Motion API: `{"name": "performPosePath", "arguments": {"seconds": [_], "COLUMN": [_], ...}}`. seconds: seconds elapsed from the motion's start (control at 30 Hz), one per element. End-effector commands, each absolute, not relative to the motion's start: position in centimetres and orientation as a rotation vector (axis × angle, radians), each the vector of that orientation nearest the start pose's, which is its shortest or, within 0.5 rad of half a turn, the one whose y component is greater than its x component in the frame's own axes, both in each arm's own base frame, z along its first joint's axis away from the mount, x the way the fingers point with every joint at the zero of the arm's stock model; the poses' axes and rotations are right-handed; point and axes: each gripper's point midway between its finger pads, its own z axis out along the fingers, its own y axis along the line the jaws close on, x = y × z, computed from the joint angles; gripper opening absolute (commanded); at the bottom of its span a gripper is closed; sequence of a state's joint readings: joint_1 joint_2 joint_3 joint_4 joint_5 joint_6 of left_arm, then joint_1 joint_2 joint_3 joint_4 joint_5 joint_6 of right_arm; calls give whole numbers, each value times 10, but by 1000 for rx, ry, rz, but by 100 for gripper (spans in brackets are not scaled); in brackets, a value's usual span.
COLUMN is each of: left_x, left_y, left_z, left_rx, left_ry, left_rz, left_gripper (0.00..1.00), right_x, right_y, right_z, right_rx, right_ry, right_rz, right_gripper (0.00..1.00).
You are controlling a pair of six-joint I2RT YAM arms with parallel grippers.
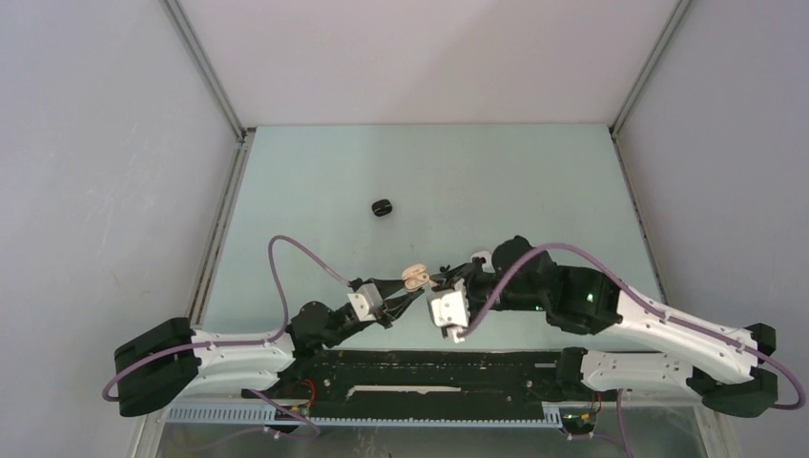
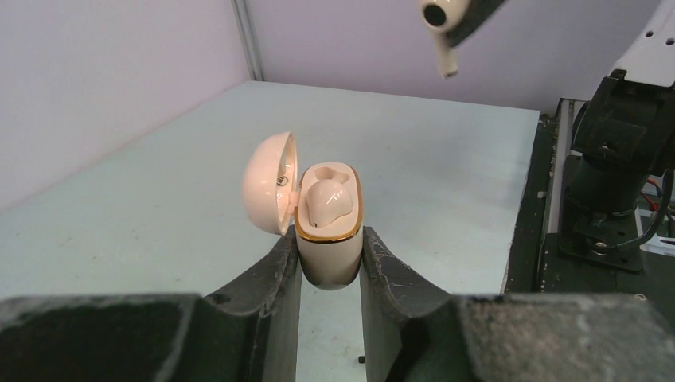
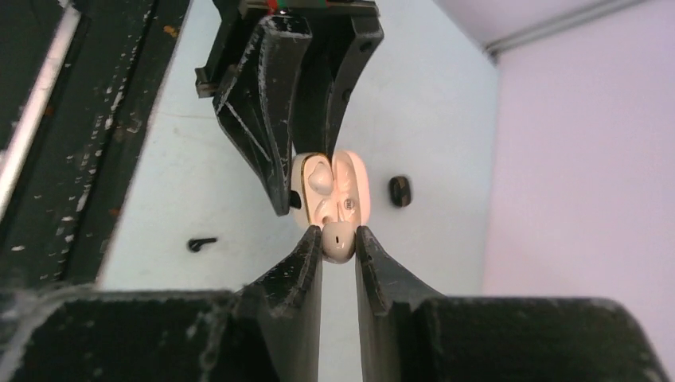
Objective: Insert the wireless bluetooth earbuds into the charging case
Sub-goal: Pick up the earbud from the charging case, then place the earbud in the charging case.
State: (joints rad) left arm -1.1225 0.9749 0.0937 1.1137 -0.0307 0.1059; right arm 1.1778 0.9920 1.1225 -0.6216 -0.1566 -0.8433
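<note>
Right wrist view: the right gripper (image 3: pixel 339 248) pinches 1 pale earbud (image 3: pixel 337 236) between its fingertips, held clear above the open charging case (image 3: pixel 334 191). Left wrist view: the left gripper (image 2: pixel 329 259) is clamped on the case's body, its lid (image 2: pixel 269 183) swung open to the left, with 1 pale bud (image 2: pixel 326 200) seated inside. A small dark mark (image 2: pixel 281 181) inside the lid is too small to read. 1 black earbud (image 3: pixel 201 243) lies on the table (image 3: pixel 159 183), well apart.
</note>
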Motion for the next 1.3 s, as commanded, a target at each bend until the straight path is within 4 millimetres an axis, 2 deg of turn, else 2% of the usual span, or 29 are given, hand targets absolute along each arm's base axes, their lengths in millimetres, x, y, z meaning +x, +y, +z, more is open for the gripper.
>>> {"name": "performPosePath", "arguments": {"seconds": [0.0,0.13,0.33,0.67,1.27], "left_x": [144,139,131,125,120], "left_y": [-295,-297,-301,-301,-301], "left_z": [232,233,234,237,240], "left_rx": [744,760,797,808,802], "left_ry": [1044,1026,1001,973,963], "left_rz": [-895,-921,-953,-978,-1017], "left_gripper": [0,0,0,0,0], "right_x": [122,113,112,122,121], "right_y": [312,314,314,311,307], "right_z": [326,316,303,294,278], "right_rx": [-1657,-1680,-1709,-1723,-1765], "right_ry": [659,564,504,535,511], "right_rz": [260,233,200,199,170], "right_gripper": [0,0,0,0,0]}}
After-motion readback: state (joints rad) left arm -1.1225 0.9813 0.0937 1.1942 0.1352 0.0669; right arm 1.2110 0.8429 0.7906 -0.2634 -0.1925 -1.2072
